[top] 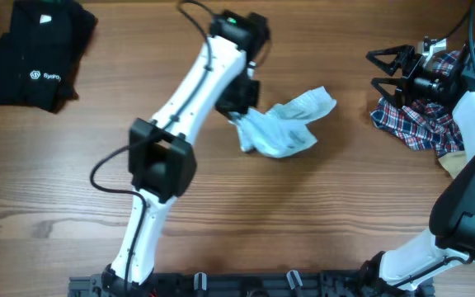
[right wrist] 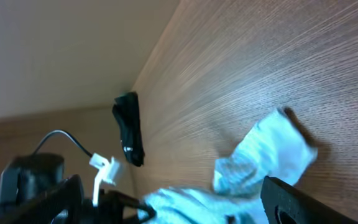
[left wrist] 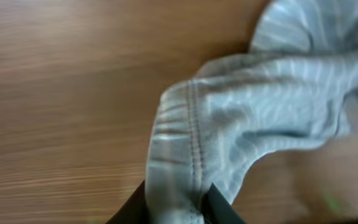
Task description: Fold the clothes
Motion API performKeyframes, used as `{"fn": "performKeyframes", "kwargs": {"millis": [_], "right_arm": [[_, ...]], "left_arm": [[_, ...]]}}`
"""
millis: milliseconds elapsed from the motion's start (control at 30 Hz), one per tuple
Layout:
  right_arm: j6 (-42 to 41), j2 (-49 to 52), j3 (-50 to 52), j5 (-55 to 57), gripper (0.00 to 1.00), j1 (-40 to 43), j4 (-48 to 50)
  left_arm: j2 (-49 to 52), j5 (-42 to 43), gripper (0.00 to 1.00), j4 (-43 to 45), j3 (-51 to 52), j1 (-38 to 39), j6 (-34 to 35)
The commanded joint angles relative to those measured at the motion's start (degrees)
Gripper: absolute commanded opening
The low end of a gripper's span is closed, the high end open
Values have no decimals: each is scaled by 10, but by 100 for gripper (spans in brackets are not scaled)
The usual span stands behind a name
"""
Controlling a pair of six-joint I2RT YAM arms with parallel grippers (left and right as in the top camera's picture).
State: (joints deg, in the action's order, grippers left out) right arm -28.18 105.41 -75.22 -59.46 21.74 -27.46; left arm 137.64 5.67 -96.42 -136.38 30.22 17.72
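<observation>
A small pale-blue, finely striped garment (top: 291,124) lies crumpled at the table's middle. My left gripper (top: 239,103) is at its left end. In the left wrist view the jaws of that gripper (left wrist: 176,208) press a bunched, seamed hem of the garment (left wrist: 260,112) from both sides. My right gripper (top: 383,70) hovers at the far right with its fingers wide apart, just left of a red-blue-white plaid shirt (top: 419,124). Nothing sits between the fingers of the right gripper (right wrist: 173,205); the pale-blue garment (right wrist: 260,155) shows beyond them.
Folded black logo garments (top: 35,54) lie at the back left corner, also seen as a dark pile (right wrist: 129,127) in the right wrist view. A beige piece (top: 452,165) peeks from under the right arm. The left arm (top: 180,107) crosses the table diagonally.
</observation>
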Motion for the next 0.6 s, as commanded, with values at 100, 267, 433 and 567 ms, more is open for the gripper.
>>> {"fn": "performKeyframes", "kwargs": {"millis": [100, 267, 433, 567], "right_arm": [[10, -15, -1, 17, 92, -1, 0], [8, -15, -1, 17, 92, -1, 0], [8, -15, -1, 17, 92, -1, -1], [9, -15, -1, 17, 92, -1, -1]], "left_arm": [[-19, -40, 21, 1, 3, -124, 23], [-19, -39, 19, 7, 3, -136, 22], [-19, -39, 36, 19, 3, -113, 20], [-19, -56, 82, 29, 3, -88, -14]]}}
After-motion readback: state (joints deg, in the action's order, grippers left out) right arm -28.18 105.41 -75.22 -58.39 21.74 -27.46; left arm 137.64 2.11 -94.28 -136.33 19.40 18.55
